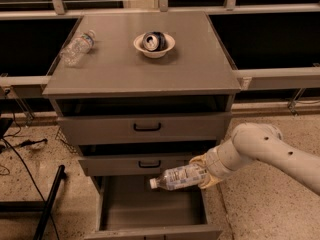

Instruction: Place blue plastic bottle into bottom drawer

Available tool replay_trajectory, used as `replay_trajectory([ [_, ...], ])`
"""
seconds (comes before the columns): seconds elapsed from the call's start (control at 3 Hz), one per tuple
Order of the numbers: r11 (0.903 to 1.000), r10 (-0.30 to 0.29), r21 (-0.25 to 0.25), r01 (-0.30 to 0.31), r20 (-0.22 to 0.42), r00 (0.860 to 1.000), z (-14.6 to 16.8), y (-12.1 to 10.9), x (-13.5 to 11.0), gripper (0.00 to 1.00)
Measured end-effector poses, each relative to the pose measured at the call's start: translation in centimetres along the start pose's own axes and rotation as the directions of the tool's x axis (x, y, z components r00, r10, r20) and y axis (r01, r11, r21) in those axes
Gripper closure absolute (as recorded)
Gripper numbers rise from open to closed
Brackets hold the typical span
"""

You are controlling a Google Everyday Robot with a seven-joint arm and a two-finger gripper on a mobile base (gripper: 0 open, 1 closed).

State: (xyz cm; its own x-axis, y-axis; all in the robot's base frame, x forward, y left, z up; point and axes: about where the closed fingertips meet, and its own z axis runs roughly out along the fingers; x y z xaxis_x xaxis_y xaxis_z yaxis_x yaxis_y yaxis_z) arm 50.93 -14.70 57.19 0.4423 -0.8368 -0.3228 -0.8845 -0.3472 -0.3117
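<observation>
The bottle [175, 178] is held on its side in the air, just above the open bottom drawer [150, 206]. Its white cap [153, 183] is pointed to the left. The back end of the bottle is squeezed between the two fingers of the gripper [200, 172], one above it and one below it. The gripper is seen at the right side of the bottom drawer, just under the middle drawer [115, 166]. The white arm [265, 151] is stretched in from the right. The middle drawer and the top drawer [100, 129] are pulled out a little. On top of the cabinet [140, 74], a bowl [155, 53] with a can [153, 40] in it is set near the back. A thin bottle [77, 48] is laid on its side at the left edge, well apart from the bowl.
</observation>
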Motion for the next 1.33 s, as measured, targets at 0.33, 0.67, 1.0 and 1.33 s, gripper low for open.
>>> replay_trajectory([
  [0.33,0.9997,0.021,-0.01,-0.021,0.007,1.0,2.0,-0.2,0.7,1.0],
  [0.67,0.9978,0.066,-0.011,-0.066,0.029,0.997,5.3,-0.6,1.8,1.0],
  [1.0,0.9956,0.093,0.007,-0.094,0.059,0.994,8.8,-0.7,2.6,1.0],
  [1.33,0.9941,0.097,0.041,-0.101,0.081,0.992,12.3,-0.2,3.2,1.0],
])
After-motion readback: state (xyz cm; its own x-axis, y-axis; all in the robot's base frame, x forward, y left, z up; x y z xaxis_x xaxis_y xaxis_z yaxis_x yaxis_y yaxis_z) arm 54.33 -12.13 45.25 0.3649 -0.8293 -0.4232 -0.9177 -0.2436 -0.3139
